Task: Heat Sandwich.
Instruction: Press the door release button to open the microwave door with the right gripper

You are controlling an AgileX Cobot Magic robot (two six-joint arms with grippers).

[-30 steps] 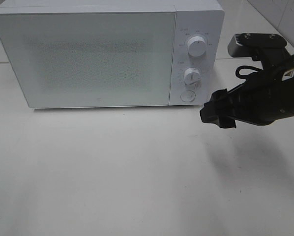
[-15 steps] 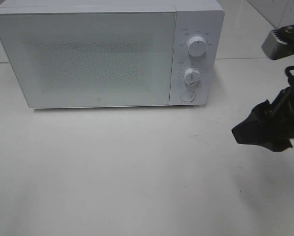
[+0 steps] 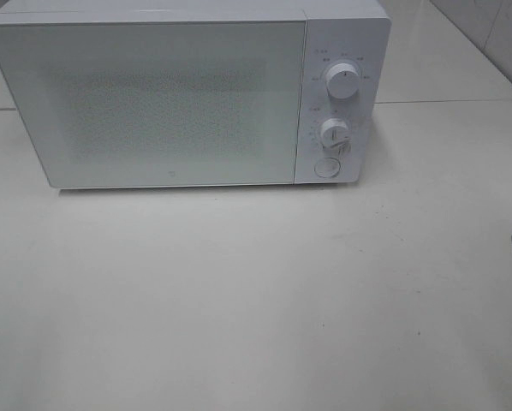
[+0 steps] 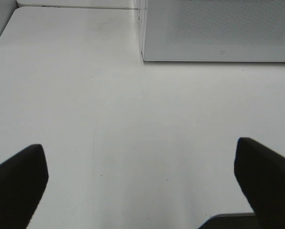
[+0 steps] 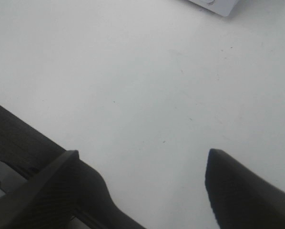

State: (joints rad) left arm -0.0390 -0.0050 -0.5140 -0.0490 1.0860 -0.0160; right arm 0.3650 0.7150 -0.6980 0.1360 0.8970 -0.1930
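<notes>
A white microwave (image 3: 153,103) is standing at the back of the pale tabletop (image 3: 239,291), with its door closed and its two knobs (image 3: 342,83) and round button (image 3: 326,167) facing the front. The left pincer (image 4: 138,145) is hanging over the bare tabletop near the microwave's front corner; its fingers (image 4: 18,183) are standing wide apart and holding nothing. The right pincer (image 5: 143,153) is also gaping open above bare tabletop, nothing between its fingers (image 5: 238,186). The sandwich is not showing in any view, so I cannot tell where it is lying.
</notes>
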